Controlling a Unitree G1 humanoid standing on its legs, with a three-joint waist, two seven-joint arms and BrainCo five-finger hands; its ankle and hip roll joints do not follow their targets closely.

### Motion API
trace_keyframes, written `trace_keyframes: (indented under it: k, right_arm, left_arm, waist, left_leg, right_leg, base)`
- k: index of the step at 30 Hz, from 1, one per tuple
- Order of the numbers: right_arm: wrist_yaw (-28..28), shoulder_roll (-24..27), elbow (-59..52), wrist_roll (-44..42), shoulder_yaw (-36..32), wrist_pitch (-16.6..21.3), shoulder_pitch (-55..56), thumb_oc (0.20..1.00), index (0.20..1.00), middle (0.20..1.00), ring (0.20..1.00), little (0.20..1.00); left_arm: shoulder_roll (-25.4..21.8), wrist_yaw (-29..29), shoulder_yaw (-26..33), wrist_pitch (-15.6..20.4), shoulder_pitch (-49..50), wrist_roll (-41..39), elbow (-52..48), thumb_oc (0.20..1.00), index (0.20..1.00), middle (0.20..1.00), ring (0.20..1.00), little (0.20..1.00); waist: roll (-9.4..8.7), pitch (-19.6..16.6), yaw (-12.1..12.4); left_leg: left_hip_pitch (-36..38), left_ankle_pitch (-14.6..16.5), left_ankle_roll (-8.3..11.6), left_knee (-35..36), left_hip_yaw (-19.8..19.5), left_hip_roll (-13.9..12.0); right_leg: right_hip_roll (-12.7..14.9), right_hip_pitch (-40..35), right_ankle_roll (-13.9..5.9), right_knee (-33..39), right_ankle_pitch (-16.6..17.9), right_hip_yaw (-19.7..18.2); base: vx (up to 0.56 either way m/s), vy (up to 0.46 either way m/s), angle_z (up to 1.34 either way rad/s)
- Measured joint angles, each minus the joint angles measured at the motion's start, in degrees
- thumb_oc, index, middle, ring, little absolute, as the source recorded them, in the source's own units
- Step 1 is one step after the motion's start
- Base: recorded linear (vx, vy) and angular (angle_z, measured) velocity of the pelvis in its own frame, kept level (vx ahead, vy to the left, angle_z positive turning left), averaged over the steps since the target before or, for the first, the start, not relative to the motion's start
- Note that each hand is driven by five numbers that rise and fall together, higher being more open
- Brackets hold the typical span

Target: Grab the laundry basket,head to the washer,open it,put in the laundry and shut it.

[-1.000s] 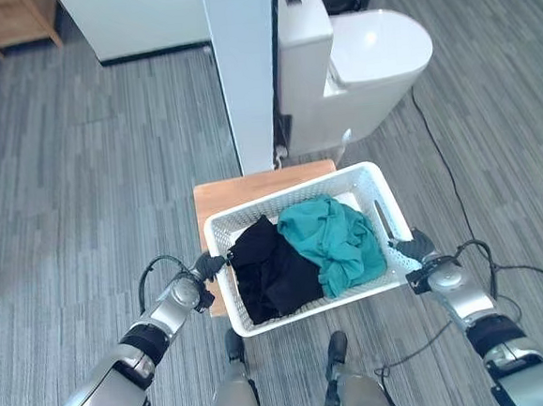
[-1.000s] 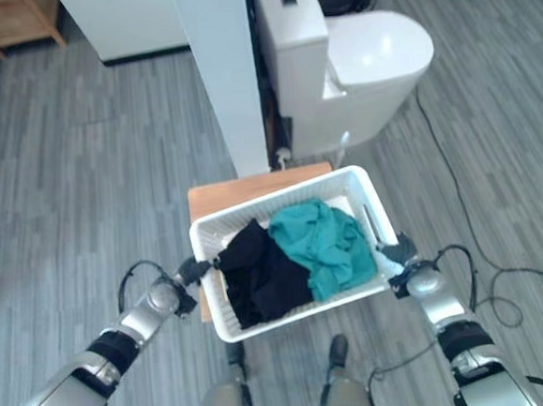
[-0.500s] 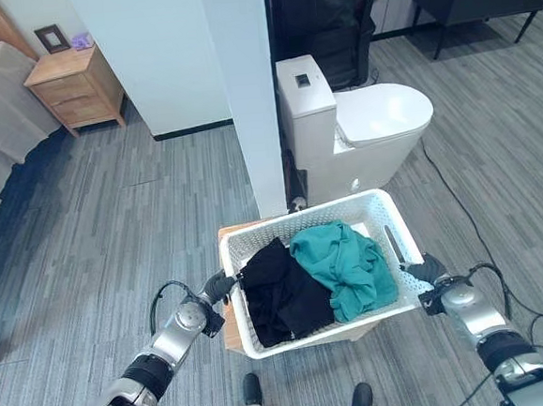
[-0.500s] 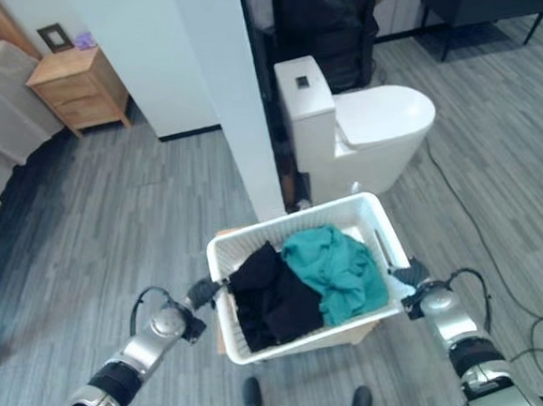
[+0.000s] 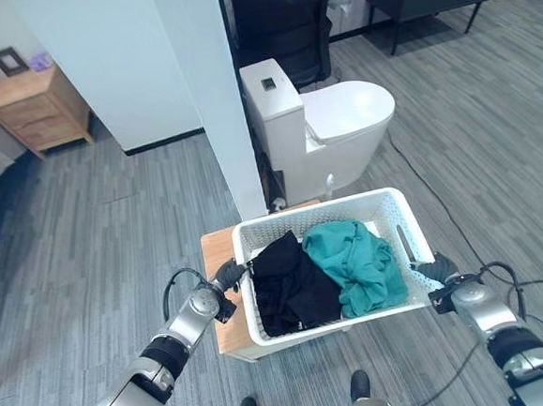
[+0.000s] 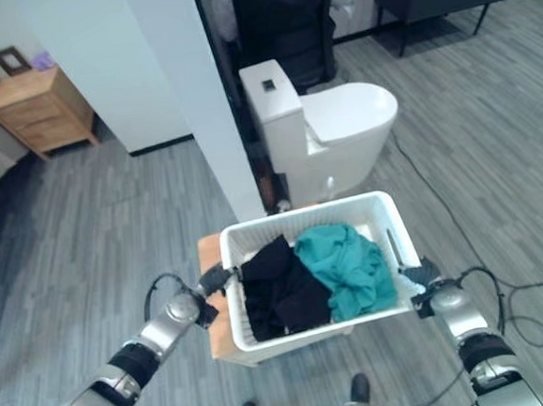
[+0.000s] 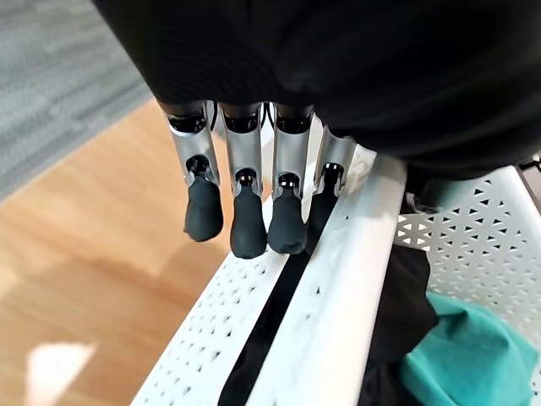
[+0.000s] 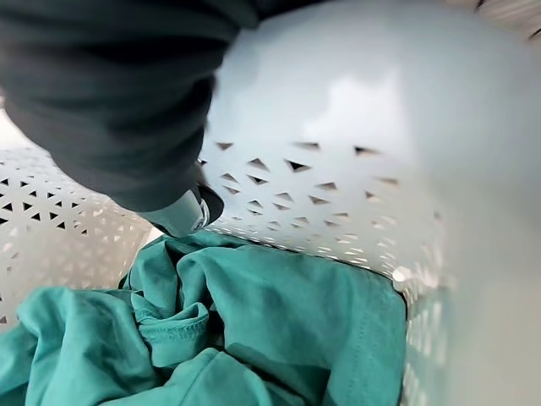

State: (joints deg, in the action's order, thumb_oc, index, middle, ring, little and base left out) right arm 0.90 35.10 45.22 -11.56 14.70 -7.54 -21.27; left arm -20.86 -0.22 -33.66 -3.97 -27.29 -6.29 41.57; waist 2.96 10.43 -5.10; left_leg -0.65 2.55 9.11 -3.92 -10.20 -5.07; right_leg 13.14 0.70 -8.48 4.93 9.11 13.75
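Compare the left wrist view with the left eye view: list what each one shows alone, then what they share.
Left wrist view alone: the left hand's fingers close up, hanging down outside the basket's end wall. Left eye view alone: the toilet, the wooden nightstand, the right hand at the basket's other end. Shared: the white basket, the black garment, the teal garment, the wooden surface beneath.
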Motion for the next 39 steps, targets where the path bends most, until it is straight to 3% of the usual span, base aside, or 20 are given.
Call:
trace_keyframes:
  k: [2, 5, 7, 9, 10, 11, 12, 13, 15, 16, 17, 21, 22, 23, 26, 30, 32, 34, 37, 39]
  right_arm:
    - [-0.14, 0.13, 0.12, 0.18, -0.02, -0.09, -0.57, 0.2, 0.2, 0.2, 0.2, 0.2]
    - [-0.24, -0.89, 0.42, 0.59, 0.06, -0.32, -0.09, 0.2, 0.2, 0.2, 0.2, 0.2]
    - [-0.27, -2.2, 0.37, 0.83, 0.08, -0.37, 0.62, 0.2, 0.2, 0.2, 0.2, 0.2]
    - [-0.47, -3.07, 0.52, 1.28, 0.22, -0.85, 0.79, 0.2, 0.2, 0.2, 0.2, 0.2]
    - [-0.42, -3.32, 0.52, 1.44, 0.26, -1.18, 0.55, 0.2, 0.2, 0.2, 0.2, 0.2]
    - [-0.16, -4.28, 1.23, 1.78, 0.6, -1.26, -0.94, 0.2, 0.2, 0.2, 0.2, 0.2]
    - [-0.86, -4.52, 1.92, 2.34, 1.49, -1.53, -1.77, 0.2, 0.2, 0.2, 0.2, 0.2]
    - [-1.29, -4.01, 2.83, 2.28, 1.49, -2.26, -1.73, 0.2, 0.2, 0.2, 0.2, 0.2]
    - [-2.4, -3.58, 3.87, 1.96, 1.51, -2.32, -2.41, 0.2, 0.2, 0.2, 0.2, 0.2]
    - [-2.48, -3.78, 5.73, 1.44, 1.74, -2.04, -3.96, 0.2, 0.2, 0.2, 0.2, 0.2]
    - [-2.76, -3.98, 8.14, 1.18, 2.85, -1.25, -5.68, 0.2, 0.2, 0.2, 0.2, 0.2]
    - [-3.7, -4.11, 12.35, 1.15, 5.56, -0.06, -9.76, 0.2, 0.2, 0.2, 0.2, 0.2]
    - [-3.65, -4.44, 12.64, 1.15, 5.86, 0.15, -10.78, 0.2, 0.2, 0.2, 0.2, 0.2]
    - [-3.5, -4.36, 13.75, 1.14, 5.6, 0.31, -11.53, 0.2, 0.2, 0.2, 0.2, 0.2]
    - [-3.45, -5.75, 14.29, 1.13, 6.99, 0.03, -10.66, 0.2, 0.2, 0.2, 0.2, 0.2]
    - [-2.58, -4.85, 12.54, 1.11, 6.96, 0.0, -9.95, 0.2, 0.2, 0.2, 0.2, 0.2]
    - [-2.17, -4.73, 11.81, 1.07, 7.33, 0.08, -10.87, 0.2, 0.2, 0.2, 0.2, 0.2]
    - [-2.18, -4.13, 11.98, 1.03, 7.3, 0.1, -10.85, 0.2, 0.2, 0.2, 0.2, 0.2]
    - [-2.17, -3.45, 10.46, -0.09, 6.89, 0.09, -9.02, 0.2, 0.2, 0.2, 0.2, 0.2]
    - [-2.17, -3.42, 9.25, -0.07, 6.76, 0.07, -8.84, 0.2, 0.2, 0.2, 0.2, 0.2]
  left_arm:
    - [-0.08, 0.01, -0.43, -0.01, 0.0, 0.1, 0.16, 0.2, 0.2, 0.2, 0.2, 0.2]
    - [-0.34, 0.1, -0.4, 0.06, 0.0, 0.2, 1.01, 0.2, 0.2, 0.2, 0.2, 0.2]
    - [-0.99, -0.01, -0.51, 0.27, -0.22, 0.57, 2.19, 0.2, 0.2, 0.2, 0.2, 0.2]
    - [-1.53, -0.05, -0.56, 0.33, -0.26, 0.74, 2.52, 0.2, 0.2, 0.2, 0.2, 0.2]
    - [-1.71, 0.02, -0.59, 0.34, -0.26, 0.73, 2.49, 0.2, 0.2, 0.2, 0.2, 0.2]
    - [-2.74, 0.03, -0.61, 0.45, -0.04, 0.73, 2.28, 0.2, 0.2, 0.2, 0.2, 0.2]
    - [-3.27, -0.18, -0.08, 0.08, -1.24, 0.84, 2.76, 0.2, 0.2, 0.2, 0.2, 0.2]
    - [-2.77, -0.23, -0.15, 0.13, -1.4, 0.83, 2.27, 0.2, 0.2, 0.2, 0.2, 0.2]
    - [-2.83, -0.27, -0.31, 0.14, -1.92, 0.84, 2.5, 0.2, 0.2, 0.2, 0.2, 0.2]
    - [-3.2, -0.17, -1.6, 0.22, -1.91, 0.83, 2.52, 0.2, 0.2, 0.2, 0.2, 0.2]
    - [-3.61, -0.2, -1.9, 0.44, -1.91, 0.68, 3.0, 0.2, 0.2, 0.2, 0.2, 0.2]
    - [-3.71, 0.01, -2.75, 1.53, -2.79, 0.01, 5.54, 0.2, 0.2, 0.2, 0.2, 0.2]
    - [-3.8, 0.11, -2.56, 1.82, -3.73, -0.11, 6.77, 0.2, 0.2, 0.2, 0.2, 0.2]
    - [-2.66, 0.51, -1.94, 2.24, -3.9, -0.11, 7.49, 0.2, 0.2, 0.2, 0.2, 0.2]
    - [-1.76, 1.36, -0.49, 2.55, -2.78, -0.11, 9.96, 0.2, 0.2, 0.2, 0.2, 0.2]
    - [-1.48, 1.37, 0.29, 2.63, -1.89, -0.1, 8.66, 0.2, 0.2, 0.2, 0.2, 0.2]
    - [-1.45, 1.55, 1.06, 2.71, -2.04, -0.11, 8.56, 0.2, 0.2, 0.2, 0.2, 0.2]
    - [-1.23, 1.61, 0.67, 2.78, -2.21, -0.12, 8.24, 0.2, 0.2, 0.2, 0.2, 0.2]
    - [-1.35, 1.62, 0.79, 2.79, -2.36, -0.1, 6.84, 0.2, 0.2, 0.2, 0.2, 0.2]
    - [-1.72, 1.69, 1.16, 2.53, -2.48, -0.11, 6.55, 0.2, 0.2, 0.2, 0.2, 0.2]
  waist:
    - [-0.13, 0.05, -0.73]
    - [-0.88, 0.31, -0.57]
    - [-1.3, 0.27, -0.93]
    - [-1.84, 0.26, -0.16]
    - [-2.2, 0.42, -0.3]
    - [-2.73, 0.73, 0.19]
    - [-0.99, 1.42, 1.7]
    - [-0.36, 1.34, 1.83]
    - [-0.2, 1.51, 2.17]
    - [0.1, 1.55, 4.75]
    - [0.02, 1.47, 6.03]
    - [-1.25, 0.79, 11.91]
    - [-2.67, 0.14, 13.19]
    - [-2.13, -0.02, 12.63]
    - [-4.05, -1.02, 13.43]
    - [-5.4, -1.05, 10.18]
    - [-5.52, -0.82, 10.55]
    - [-5.86, 0.19, 10.35]
    - [-5.1, 0.69, 10.46]
    - [-4.06, 0.99, 10.62]
  left_leg:
    - [0.54, 2.22, -2.85, 0.0, 2.55, 2.57]
    - [2.03, 4.31, -6.75, -2.24, 7.37, 8.1]
    - [1.46, 6.38, -9.13, -4.84, 9.57, 10.64]
    - [1.9, 6.32, -10.25, -4.96, 13.44, 11.25]
    - [1.02, 6.17, -10.96, -6.87, 14.75, 11.92]
    - [-2.08, 6.87, -14.1, -10.08, 17.02, 12.47]
    - [-2.97, 5.47, -15.4, -7.92, 18.07, 11.08]
    - [-2.85, 4.85, -15.59, -7.03, 18.27, 10.26]
    - [-2.67, 3.26, -15.22, -6.38, 19.1, 8.81]
    - [-0.81, 1.33, -14.15, -3.4, 21.92, 6.6]
    - [-0.27, 0.77, -14.14, -2.6, 24.06, 5.85]
    - [-0.11, -0.47, -12.59, -2.44, 32.28, 2.87]
    - [-2.99, -0.62, -11.85, -4.82, 32.4, 1.35]
    - [-4.49, -1.68, -10.91, -5.83, 31.85, -1.36]
    - [-5.58, -6.66, -9.99, -7.8, 31.15, -9.44]
    - [-6.11, -13.56, -6.27, -5.54, 27.73, -12.57]
    - [-8.28, -14.96, -4.3, -6.85, 20.37, -13.94]
    - [-8.76, -12.03, -0.49, -4.9, 11.39, -9.1]
    - [-10.51, -11.6, -1.29, -4.13, 14.26, -1.61]
    - [-10.23, -11.5, -1.61, -0.82, 14.61, -0.2]
  right_leg:
    - [2.51, 1.21, -1.37, -0.02, 1.55, -2.49]
    - [7.24, 3.57, -0.48, -1.82, 3.64, -6.15]
    - [9.09, 5.18, 0.9, -2.52, 5.94, -6.09]
    - [9.51, 8.37, -0.23, -4.75, 9.58, -4.96]
    - [9.15, 9.67, 0.37, -4.57, 13.19, -3.01]
    - [7.82, 11.65, 6.23, -2.05, 18.82, -0.51]
    - [7.5, 16.21, 6.08, -18.05, 1.77, 9.1]
    - [7.14, 15.66, 3.97, -23.42, -3.66, 9.03]
    - [6.63, 13.95, 2.34, -30.8, -9.83, 8.71]
    - [5.77, 10.81, 0.31, -35.17, -14.46, 8.77]
    - [6.3, 8.71, 0.2, -36.51, -16.87, 9.57]
    - [7.85, 2.84, -2.11, -35.69, -22.14, 8.03]
    - [5.65, -0.12, -2.12, -26.85, -22.26, 8.05]
    - [2.35, -0.87, 0.36, -22.45, -21.59, 8.85]
    - [-7.14, -1.54, 6.38, -14.91, -17.3, 6.22]
    - [-11.84, -2.3, 9.16, -11.02, -15.13, 6.31]
    - [-14.0, -1.71, 11.58, -8.98, -13.57, 4.12]
    - [-13.24, -1.74, 12.68, -8.28, -12.82, 3.7]
    - [-12.91, -4.01, 13.63, -2.73, -10.21, 4.03]
    - [-13.95, -4.81, 13.75, -0.7, -9.04, 4.01]
  base:
    - [-0.13, 0.321, -0.59]
    - [-0.15, 0.337, -0.86]
    - [-0.19, 0.241, -0.91]
    - [-0.42, 0.174, -0.81]
    - [-0.56, 0.193, -0.94]
    - [-0.41, 0.131, -1.71]
    - [-0.35, 0.076, -1.63]
    - [-0.23, -0.002, -1.21]
    - [-0.18, -0.047, -0.48]
    - [-0.22, -0.134, -0.91]
    - [-0.31, -0.233, -1.2]
    - [-0.27, -0.355, -1.11]
    - [-0.27, -0.442, -0.94]
    - [-0.28, -0.596, -0.99]
    - [-0.16, -0.487, -0.91]
    - [-0.13, -0.223, -0.22]
    - [-0.1, -0.174, -0.58]
    - [-0.04, -0.125, -0.26]
    - [0.04, -0.056, 0.06]
    - [0.0, -0.041, 0.01]
